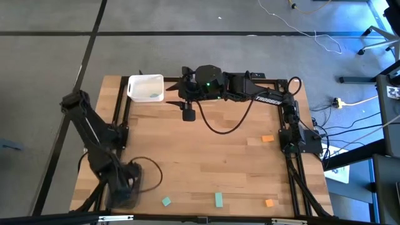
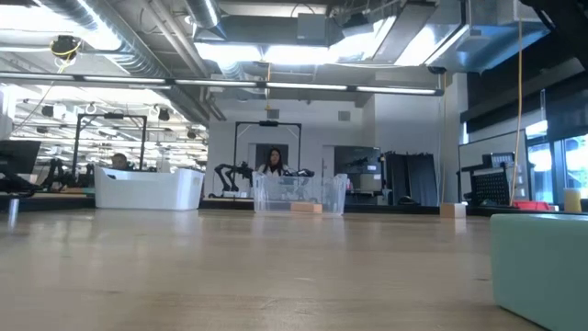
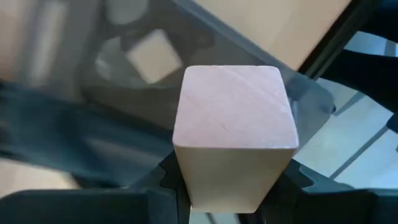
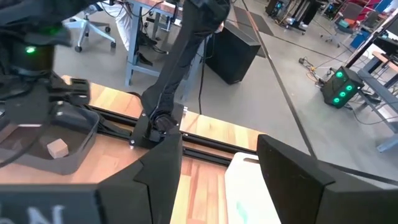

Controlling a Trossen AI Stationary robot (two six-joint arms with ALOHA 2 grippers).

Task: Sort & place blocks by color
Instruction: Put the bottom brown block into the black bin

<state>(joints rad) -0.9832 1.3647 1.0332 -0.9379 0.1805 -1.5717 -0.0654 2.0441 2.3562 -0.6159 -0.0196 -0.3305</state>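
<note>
The left gripper (image 1: 125, 187) hangs over the dark grey bin (image 1: 128, 195) at the table's near left corner, clamped on one tan wooden block (image 3: 235, 134); a second tan cube (image 3: 153, 56) lies in the bin beneath it. Right of that gripper, along the near edge, lie two teal blocks, a small cube (image 1: 166, 201) and a short bar (image 1: 219, 199), then one orange block (image 1: 269, 202). A second orange block (image 1: 267, 139) lies farther back. The right gripper (image 1: 188, 113) hovers just beside the white bin (image 1: 145, 87), fingers (image 4: 292, 180) apart, holding nothing. One teal piece (image 1: 154, 95) rests in that bin.
</note>
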